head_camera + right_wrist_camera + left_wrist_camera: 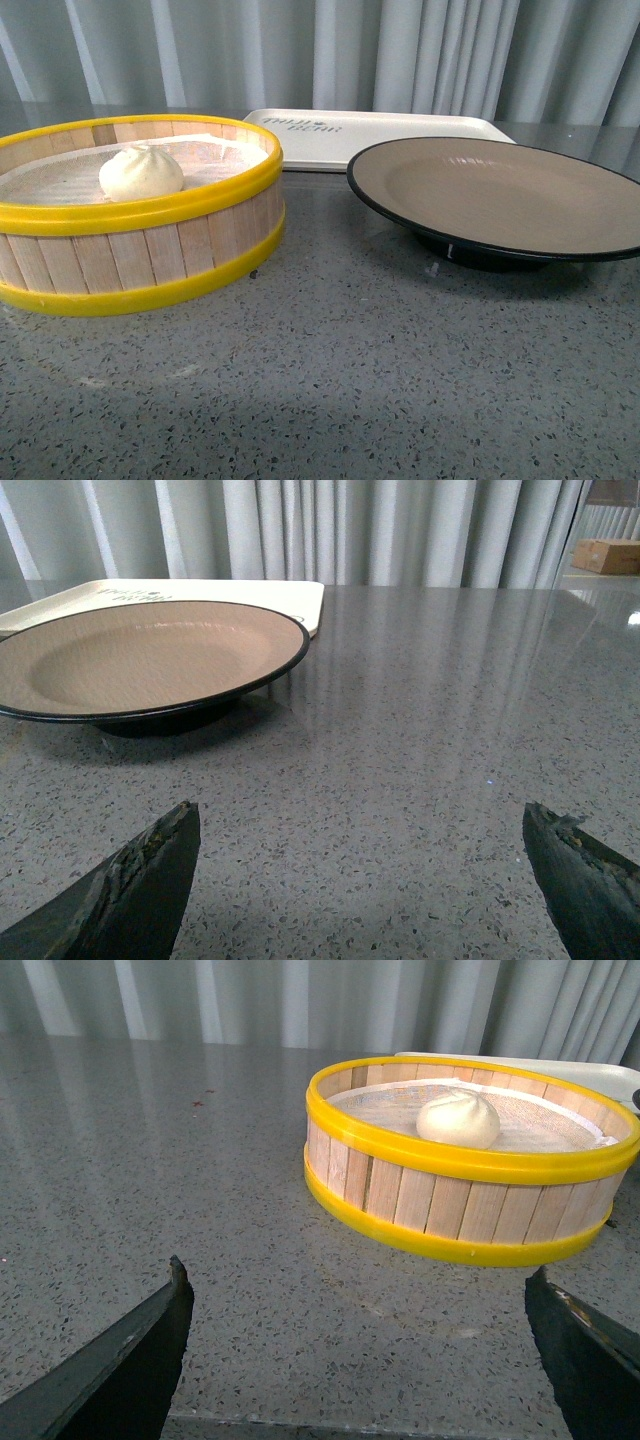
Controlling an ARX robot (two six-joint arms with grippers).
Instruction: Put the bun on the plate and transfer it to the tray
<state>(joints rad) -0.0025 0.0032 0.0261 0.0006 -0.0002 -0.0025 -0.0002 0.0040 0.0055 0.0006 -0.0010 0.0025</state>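
The cream-white bun lies inside a yellow-rimmed wooden steamer basket at the left; it also shows in the left wrist view. The tan plate with black rim stands empty at the right, also in the right wrist view. The cream tray lies behind both, empty. Neither arm shows in the front view. My left gripper is open and empty, low over the table, short of the steamer. My right gripper is open and empty, beside the plate.
Grey speckled tabletop with grey curtains behind. The tray's corner shows behind the plate in the right wrist view. A cardboard box stands far off beyond the table.
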